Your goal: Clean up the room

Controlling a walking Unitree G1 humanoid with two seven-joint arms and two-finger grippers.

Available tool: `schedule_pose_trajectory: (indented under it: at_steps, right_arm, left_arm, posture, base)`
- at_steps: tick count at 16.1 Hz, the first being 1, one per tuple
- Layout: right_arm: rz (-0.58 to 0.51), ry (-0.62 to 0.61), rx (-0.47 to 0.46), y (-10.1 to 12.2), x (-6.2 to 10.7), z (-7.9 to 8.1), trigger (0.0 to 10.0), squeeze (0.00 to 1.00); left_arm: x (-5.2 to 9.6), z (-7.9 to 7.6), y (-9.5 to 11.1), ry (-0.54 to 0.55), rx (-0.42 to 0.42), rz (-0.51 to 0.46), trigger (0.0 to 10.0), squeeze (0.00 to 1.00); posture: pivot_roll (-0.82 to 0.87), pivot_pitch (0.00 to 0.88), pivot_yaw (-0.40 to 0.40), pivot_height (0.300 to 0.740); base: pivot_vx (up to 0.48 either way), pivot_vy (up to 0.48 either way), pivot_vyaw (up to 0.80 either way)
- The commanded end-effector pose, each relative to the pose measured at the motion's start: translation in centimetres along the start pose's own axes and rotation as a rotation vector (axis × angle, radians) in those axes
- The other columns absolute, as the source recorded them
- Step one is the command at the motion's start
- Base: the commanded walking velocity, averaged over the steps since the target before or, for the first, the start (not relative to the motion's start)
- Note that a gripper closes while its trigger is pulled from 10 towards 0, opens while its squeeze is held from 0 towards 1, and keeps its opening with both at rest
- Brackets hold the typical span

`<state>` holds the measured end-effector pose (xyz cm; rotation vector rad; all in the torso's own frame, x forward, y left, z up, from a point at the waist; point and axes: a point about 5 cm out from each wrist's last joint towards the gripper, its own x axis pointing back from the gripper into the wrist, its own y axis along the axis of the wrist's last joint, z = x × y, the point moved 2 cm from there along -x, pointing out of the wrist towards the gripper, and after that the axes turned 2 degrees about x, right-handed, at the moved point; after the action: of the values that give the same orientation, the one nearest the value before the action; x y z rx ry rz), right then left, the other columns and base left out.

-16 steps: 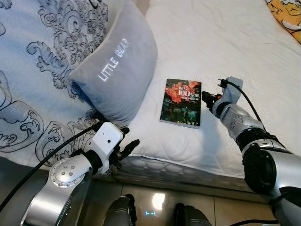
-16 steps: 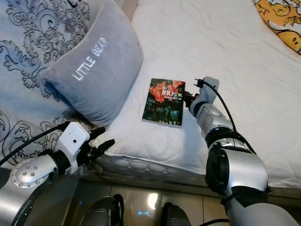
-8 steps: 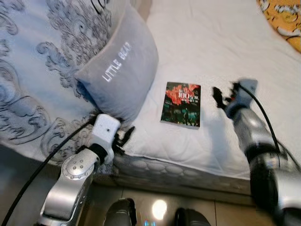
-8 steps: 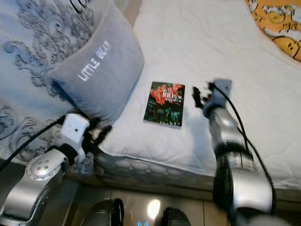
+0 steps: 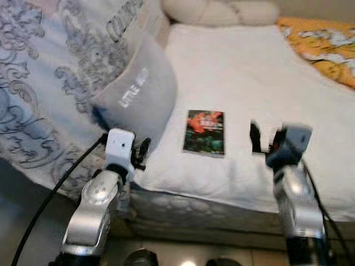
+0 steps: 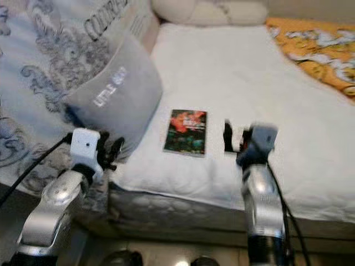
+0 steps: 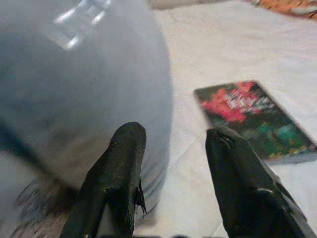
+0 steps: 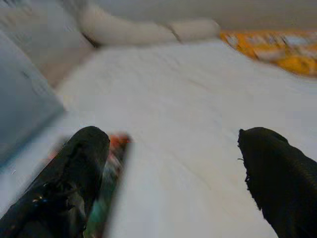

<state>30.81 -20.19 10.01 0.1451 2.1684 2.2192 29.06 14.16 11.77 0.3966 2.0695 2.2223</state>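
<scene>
While a book [image 5: 204, 132] with a red and green cover is lying flat on the white bed [image 5: 244, 72], near its near edge, both arms are held out over the bed from the near side. To the book's left, a grey pillow [image 5: 138, 100] with white lettering is leaning against a patterned blue-grey quilt [image 5: 39, 83]. The left pincer [image 7: 173, 163] is hovering released at the pillow's near corner, grasping nothing. The right pincer [image 8: 171, 168] is hanging spread wide just right of the book, also grasping nothing. An orange patterned blanket [image 5: 321, 44] is lying at the far right, and cream pillows [image 5: 222, 11] are sitting at the far end.
</scene>
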Motion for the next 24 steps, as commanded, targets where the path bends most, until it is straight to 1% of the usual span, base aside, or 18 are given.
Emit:
schedule_pose_trajectory:
  at_steps: [1,3,4,5,6,7,8,10,14,15,17,20,24]
  right_arm:
    - [-0.023,-0.014,0.036,1.0,0.4,0.0,10.0,1.00]
    - [-0.035,-0.017,0.070,1.3,0.7,0.2,10.0,1.00]
    - [-0.025,-0.025,0.101,1.0,1.2,0.2,10.0,1.00]
    - [-0.006,-0.036,0.110,0.7,1.5,0.2,10.0,1.00]
    - [0.006,-0.044,0.100,0.5,1.7,0.1,10.0,1.00]
    - [0.008,-0.038,0.086,0.7,1.9,0.3,10.0,1.00]
    - [0.012,-0.034,0.098,0.6,1.8,0.4,10.0,1.00]
    - [0.012,-0.023,0.087,0.7,1.7,0.7,10.0,1.00]
    - [0.028,0.003,0.092,0.5,1.8,1.3,10.0,1.00]
    - [0.032,0.007,0.091,0.4,1.8,1.4,10.0,1.00]
    - [0.032,0.007,0.092,0.5,1.8,1.5,10.0,1.00]
    - [0.044,-0.020,0.072,0.3,1.8,0.9,10.0,1.00]
    - [0.052,-0.022,0.074,0.2,1.9,0.8,10.0,1.00]
  left_arm:
    - [-0.4,-0.1,0.0,0.008,-0.009,-0.007,10.0,0.00]
    - [-0.5,0.0,-0.1,0.019,-0.010,-0.005,10.0,0.00]
    - [-0.4,0.7,-0.8,0.074,-0.019,0.023,10.0,0.00]
    - [-0.5,1.3,-1.0,0.111,-0.018,0.030,10.0,0.00]
    - [-0.5,1.5,-0.8,0.116,-0.011,0.018,10.0,0.00]
    - [-0.6,1.4,-0.6,0.111,-0.007,0.003,10.0,0.00]
    - [-0.6,1.3,-0.6,0.107,-0.009,0.002,10.0,0.00]
    - [-0.7,0.9,-0.7,0.108,-0.007,0.001,10.0,0.00]
    - [-0.7,0.6,-0.6,0.109,-0.006,-0.007,10.0,0.00]
    - [-0.6,0.6,-0.7,0.110,-0.007,-0.008,10.0,0.00]
    - [-0.6,0.6,-0.7,0.109,-0.009,-0.008,10.0,0.00]
    - [-0.7,0.5,-0.6,0.103,-0.019,-0.008,10.0,0.00]
    - [-0.8,0.4,-0.6,0.096,-0.019,-0.010,10.0,0.00]
  posture:
    - [-0.01,0.000,0.035,0.740]
    - [-0.01,0.000,0.028,0.740]
    - [-0.01,0.000,0.018,0.740]
    - [-0.01,0.000,0.015,0.740]
    - [-0.01,0.000,0.012,0.740]
    - [-0.01,0.000,0.010,0.740]
    - [-0.01,0.000,0.007,0.740]
    - [-0.01,0.000,0.005,0.740]
    - [0.00,0.000,-0.005,0.740]
    - [0.00,0.000,-0.005,0.740]
    - [0.00,0.000,-0.004,0.740]
    - [0.00,0.000,-0.001,0.740]
    - [-0.01,0.000,0.003,0.740]
  base:
    - [0.000,-0.259,0.00]
    - [0.000,-0.259,0.00]
    - [0.000,-0.259,0.00]
    - [0.000,-0.255,0.00]
    - [0.000,-0.259,0.00]
    - [0.000,-0.259,0.00]
    - [0.000,-0.251,0.00]
    - [0.000,-0.259,0.00]
    - [0.000,-0.264,0.00]
    - [0.000,-0.289,0.58]
    - [0.000,-0.294,0.69]
    - [0.000,-0.306,0.00]
    - [0.000,-0.314,0.00]
